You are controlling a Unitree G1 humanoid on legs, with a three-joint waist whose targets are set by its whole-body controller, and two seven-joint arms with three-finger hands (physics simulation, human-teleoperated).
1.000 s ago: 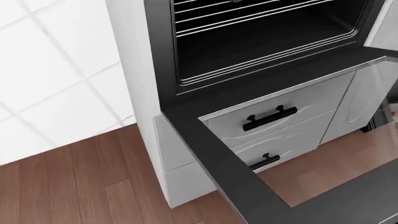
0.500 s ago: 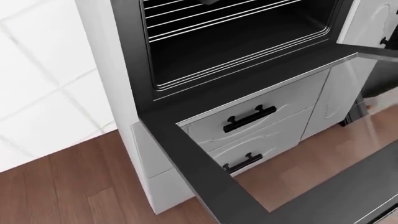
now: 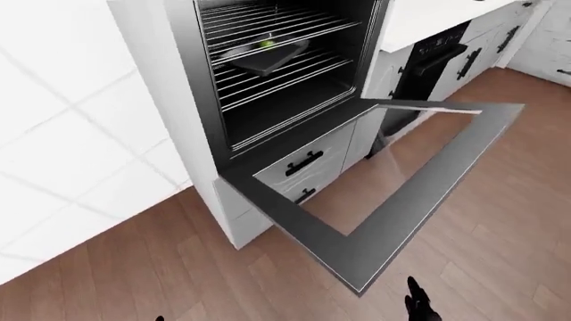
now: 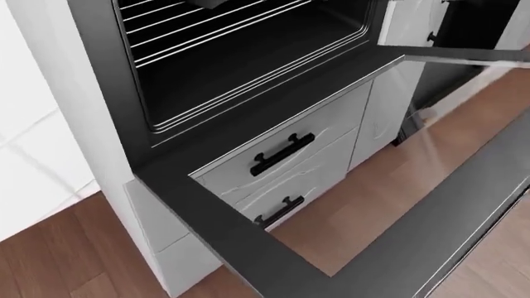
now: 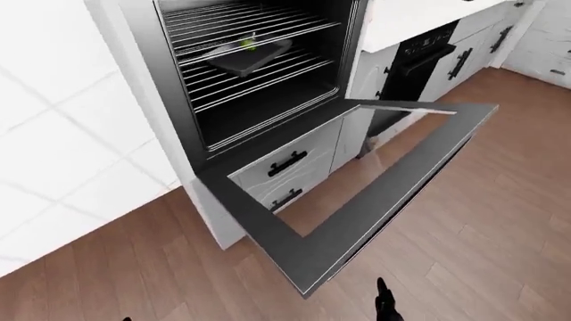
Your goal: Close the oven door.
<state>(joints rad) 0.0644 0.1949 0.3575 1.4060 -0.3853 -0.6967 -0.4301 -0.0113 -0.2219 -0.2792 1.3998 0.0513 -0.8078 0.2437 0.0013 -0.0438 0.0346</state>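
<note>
The oven (image 3: pixel 276 87) sits in a tall white cabinet, its cavity open with wire racks and a dark tray (image 3: pixel 268 53) holding something green. The oven door (image 3: pixel 393 221), a dark frame round a glass pane, hangs open and lies about flat, reaching toward the bottom right; the head view shows its frame (image 4: pixel 223 236) close up. My right hand (image 3: pixel 416 302) shows only as dark fingertips at the bottom edge, just below the door's outer edge and apart from it. My left hand (image 3: pixel 158 319) is a tiny dark tip at the bottom edge.
Two white drawers with black handles (image 4: pixel 281 153) sit under the oven, below the open door. A white tiled wall (image 3: pixel 71 134) is on the left. A white counter (image 3: pixel 428 17) with a black appliance (image 3: pixel 437 50) stands on the right. The floor (image 3: pixel 517 200) is wood.
The camera has moved: in the head view the oven, drawers and door have all shifted left, and more of the cabinets on the right shows. The door stays open.
</note>
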